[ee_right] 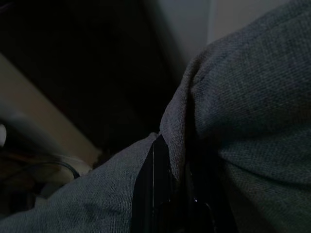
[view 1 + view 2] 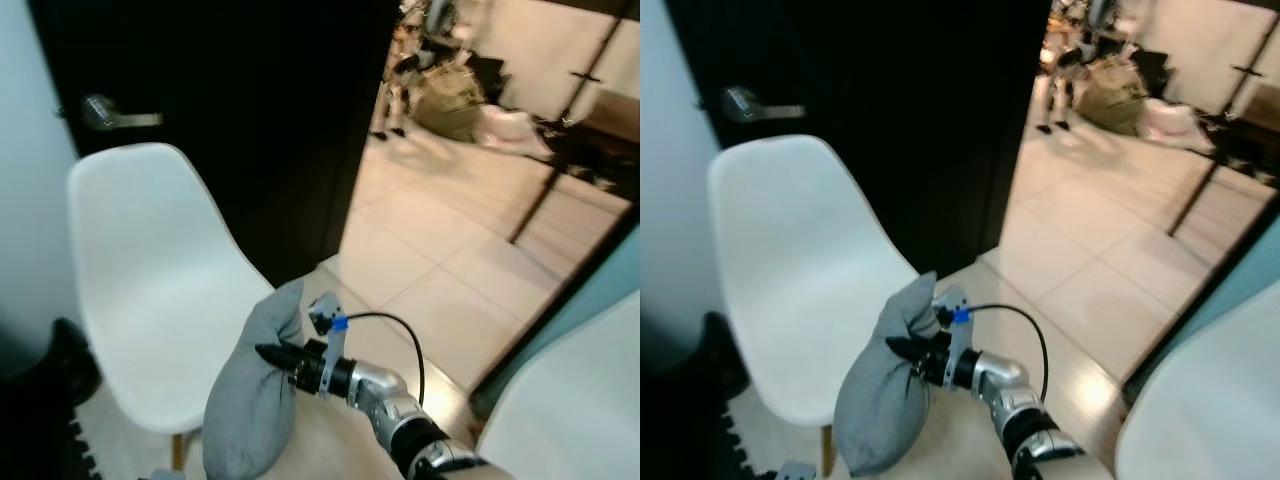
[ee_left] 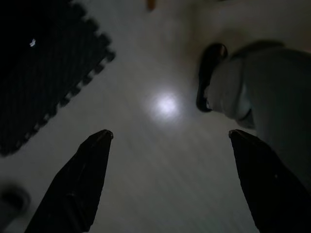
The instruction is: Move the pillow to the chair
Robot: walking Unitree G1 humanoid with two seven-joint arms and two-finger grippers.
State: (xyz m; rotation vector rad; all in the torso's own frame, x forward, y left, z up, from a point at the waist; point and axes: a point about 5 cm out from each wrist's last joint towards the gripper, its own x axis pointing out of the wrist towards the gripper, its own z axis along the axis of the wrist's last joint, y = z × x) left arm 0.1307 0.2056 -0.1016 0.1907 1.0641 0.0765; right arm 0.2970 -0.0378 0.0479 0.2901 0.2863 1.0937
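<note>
A grey pillow [image 2: 250, 400] hangs in the air, pinched by my right gripper [image 2: 277, 358], which is shut on its upper part. It hangs just in front of the white chair [image 2: 150, 280], close to the seat's front right edge. The right wrist view has the grey pillow fabric [image 1: 243, 126] bunched around a black finger [image 1: 155, 194]. My left gripper [image 3: 170, 141] hangs low over the pale floor, open, with nothing between its fingers [image 3: 80, 179].
A black door [image 2: 250, 120] with a metal handle [image 2: 110, 113] stands behind the chair. To the right, a doorway opens onto a tiled floor [image 2: 450, 250]. A second white chair [image 2: 570, 400] is at the lower right. A dark foam mat [image 3: 39, 73] lies on the floor.
</note>
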